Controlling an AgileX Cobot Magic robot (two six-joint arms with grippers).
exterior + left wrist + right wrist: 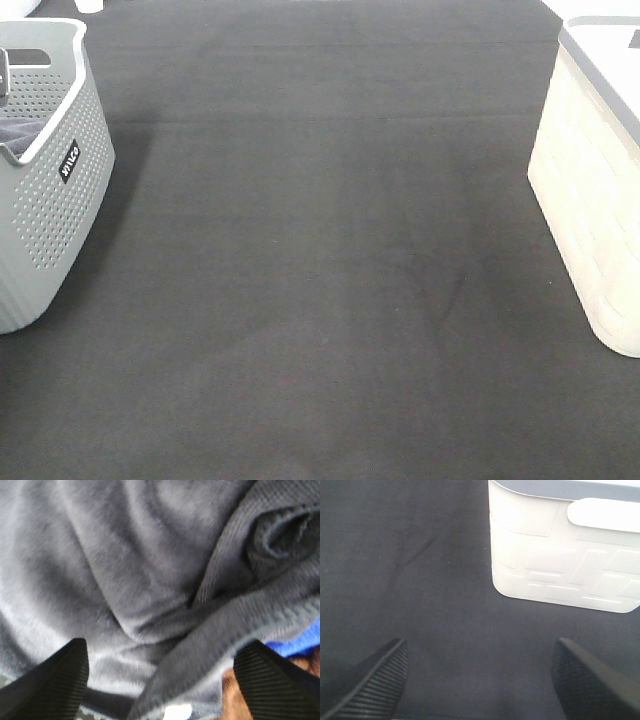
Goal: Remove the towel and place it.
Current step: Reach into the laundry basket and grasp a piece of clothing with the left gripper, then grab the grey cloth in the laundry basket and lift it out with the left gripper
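Note:
The towel (125, 555) is a grey-lavender cloth lying crumpled in folds, with a stitched hem and a small white tag (177, 711). My left gripper (165, 650) is low over it, open, its black fingers (55, 680) wide apart on either side of a raised fold. In the exterior high view a sliver of the towel (15, 135) shows inside the grey perforated basket (55, 200) at the far left. My right gripper (480, 650) hangs open and empty over the black mat (420, 580); it does not show in the exterior high view.
A cream-white basket (600, 200) with a grey rim stands at the right edge, just ahead of the right gripper (560, 555). Blue cloth (300, 640) and something brown (235, 695) lie under the towel's hem. The black mat (320, 280) spans the space between the baskets.

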